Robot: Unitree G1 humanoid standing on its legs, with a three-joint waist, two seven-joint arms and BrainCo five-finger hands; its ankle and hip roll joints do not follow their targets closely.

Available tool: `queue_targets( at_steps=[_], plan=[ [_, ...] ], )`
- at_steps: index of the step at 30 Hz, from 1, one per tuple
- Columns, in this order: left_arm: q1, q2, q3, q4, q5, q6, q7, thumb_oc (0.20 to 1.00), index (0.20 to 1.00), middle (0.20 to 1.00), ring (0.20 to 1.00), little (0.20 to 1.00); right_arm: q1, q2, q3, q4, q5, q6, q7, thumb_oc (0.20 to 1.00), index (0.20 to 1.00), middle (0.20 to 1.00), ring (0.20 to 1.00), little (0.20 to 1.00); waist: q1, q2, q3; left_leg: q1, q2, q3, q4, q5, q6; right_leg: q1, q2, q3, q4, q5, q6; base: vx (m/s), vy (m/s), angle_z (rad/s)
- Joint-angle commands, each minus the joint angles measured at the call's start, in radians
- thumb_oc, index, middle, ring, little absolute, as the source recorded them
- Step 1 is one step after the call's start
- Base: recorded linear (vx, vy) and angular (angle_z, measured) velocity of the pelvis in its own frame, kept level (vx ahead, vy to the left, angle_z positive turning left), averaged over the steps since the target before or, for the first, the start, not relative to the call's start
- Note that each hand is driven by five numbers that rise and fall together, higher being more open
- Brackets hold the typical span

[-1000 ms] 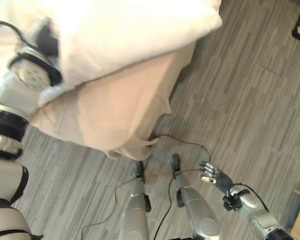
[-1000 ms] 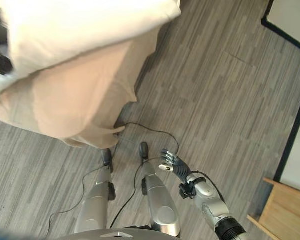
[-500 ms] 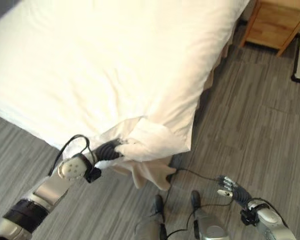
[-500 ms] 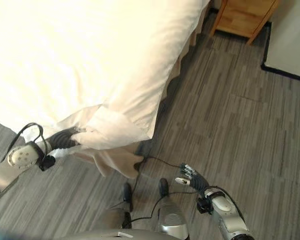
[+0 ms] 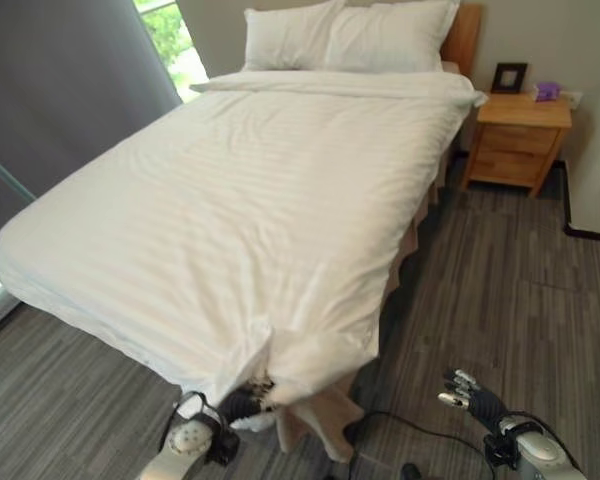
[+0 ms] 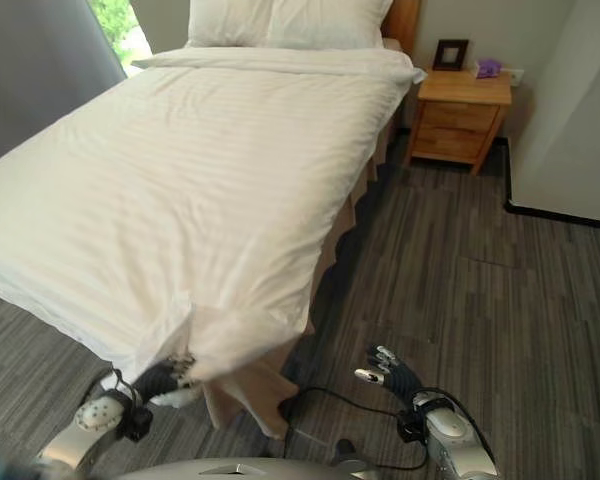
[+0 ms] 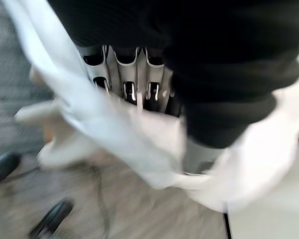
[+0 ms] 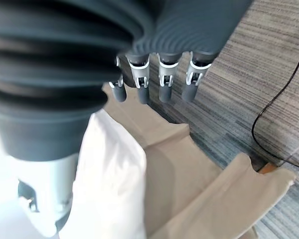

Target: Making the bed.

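A bedroom with grey wood-plank flooring (image 6: 460, 240) filled the head views, with a grey curtain (image 5: 60, 90) down the upper left and a bright window (image 5: 170, 35) beside it. The bed (image 5: 280, 190) took up most of the left and centre of the frame, covered by a white striped duvet (image 5: 250, 210) lying fairly smooth, with two white pillows (image 5: 350, 35) at the top against a wooden headboard (image 5: 464, 35). A beige bed skirt (image 6: 242, 395) hung below the duvet's near corner at lower centre. At the upper right stood a wooden nightstand (image 6: 464, 115) carrying a small dark picture frame (image 6: 448, 53) and a purple object (image 6: 489, 68). The left hand (image 5: 242, 404) sat at the bottom left of centre, its fingers opening at the duvet's near corner, letting go of the white cloth; the left wrist view showed the fingers (image 7: 134, 74) still among that fabric. The right hand (image 5: 468, 397) hung at the lower right above the floor, well apart from the bed, fingers relaxed and holding nothing.
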Motion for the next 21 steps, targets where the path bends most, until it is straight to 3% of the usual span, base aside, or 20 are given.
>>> queue_targets(
  at_steps=[1,9,11,15,17,21],
  plan=[
    [0.011,0.125,0.013,-0.195,0.005,-0.024,-0.113,1.000,1.000,1.000,1.000,1.000,-0.050,-0.002,0.020,-0.007,0.003,-0.025,0.019,1.000,1.000,1.000,1.000,1.000,0.032,-0.031,-0.006,-0.015,-0.015,-0.001,0.016,0.047,-0.002,0.017,0.002,-0.027,0.087,-0.055,0.012,0.01,-0.014,0.07],
    [-0.011,0.584,0.119,-0.610,-0.104,0.010,-0.328,1.000,1.000,1.000,1.000,1.000,-0.104,-0.004,0.098,0.069,-0.002,-0.015,0.103,1.000,1.000,1.000,1.000,1.000,0.047,-0.017,-0.029,0.004,-0.015,-0.010,0.013,0.046,-0.008,0.038,0.002,-0.032,0.086,-0.058,0.014,0.00,-0.012,0.05],
    [-0.045,0.711,0.135,-0.687,-0.222,0.002,-0.367,1.000,1.000,1.000,1.000,1.000,-0.117,-0.001,0.135,0.083,0.015,-0.018,0.127,1.000,1.000,1.000,1.000,1.000,0.048,-0.010,-0.031,0.009,-0.015,-0.010,0.012,0.049,-0.011,0.043,0.003,-0.035,0.087,-0.056,0.015,0.00,0.000,0.00],
    [-0.077,0.770,0.119,-0.718,-0.287,0.004,-0.385,1.000,1.000,1.000,1.000,1.000,-0.125,-0.001,0.157,0.088,0.020,-0.019,0.141,1.000,1.000,1.000,1.000,1.000,0.049,-0.010,-0.032,0.012,-0.015,-0.011,0.012,0.051,-0.013,0.047,0.002,-0.037,0.086,-0.055,0.015,-0.01,-0.005,0.01],
    [-0.137,0.843,0.083,-0.761,-0.364,0.003,-0.410,1.000,1.000,1.000,1.000,1.000,-0.129,-0.012,0.194,0.097,0.029,-0.021,0.167,1.000,1.000,1.000,1.000,1.000,0.046,-0.004,-0.035,0.014,-0.014,-0.010,0.012,0.053,-0.016,0.051,0.002,-0.035,0.083,-0.053,0.016,-0.02,-0.005,0.00],
    [-0.143,0.802,0.141,-0.722,-0.527,-0.027,-0.347,1.000,1.000,1.000,1.000,1.000,-0.110,-0.018,0.194,0.082,0.057,-0.026,0.168,1.000,1.000,1.000,1.000,1.000,0.052,-0.004,-0.036,0.014,-0.015,-0.014,0.012,0.057,-0.019,0.057,0.002,-0.039,0.077,-0.053,0.016,0.00,0.000,0.00]
  ],
)
